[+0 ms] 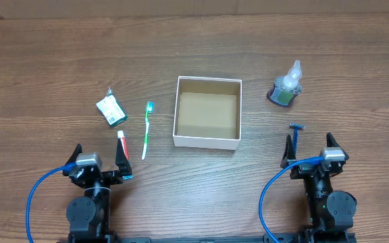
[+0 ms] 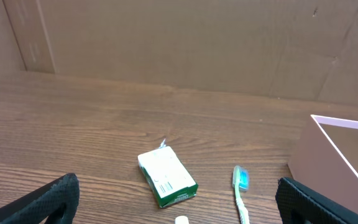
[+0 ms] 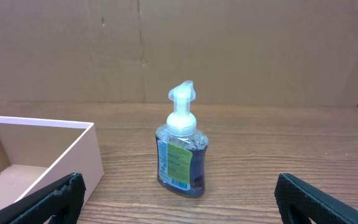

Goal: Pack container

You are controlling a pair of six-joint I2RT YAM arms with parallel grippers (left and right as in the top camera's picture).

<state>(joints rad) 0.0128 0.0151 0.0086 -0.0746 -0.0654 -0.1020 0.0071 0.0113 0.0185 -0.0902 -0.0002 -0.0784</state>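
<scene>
Black left end effector (image 1: 100, 154) and right end effector (image 1: 308, 145): fingers spread wide, nothing held. Red-and-white tube (image 1: 121, 140) just beside a left finger, razor (image 1: 296, 131) just beside a right finger: easily knocked on first reach, flat and hard to pinch. Toothbrush (image 1: 146, 128) and green-white packet (image 1: 111, 110): print unreadable. Container (image 1: 207, 141) at centre of table (image 1: 59, 61), empty. Pump bottle (image 1: 286, 86), upright, farthest: prone to toppling; label text too small to read.

Small green-and-white cardboard packet (image 1: 111, 111) left of centre. Slim green-and-white toothbrush with a teal head (image 1: 146, 130) just right of it. Red-and-white tube below, between them. Clear plastic pump bottle with dark blue liquid (image 1: 286, 86) upper right, upright. Blue razor (image 1: 296, 135) below it. All on a brown wood-grain table (image 1: 46, 67).
</scene>
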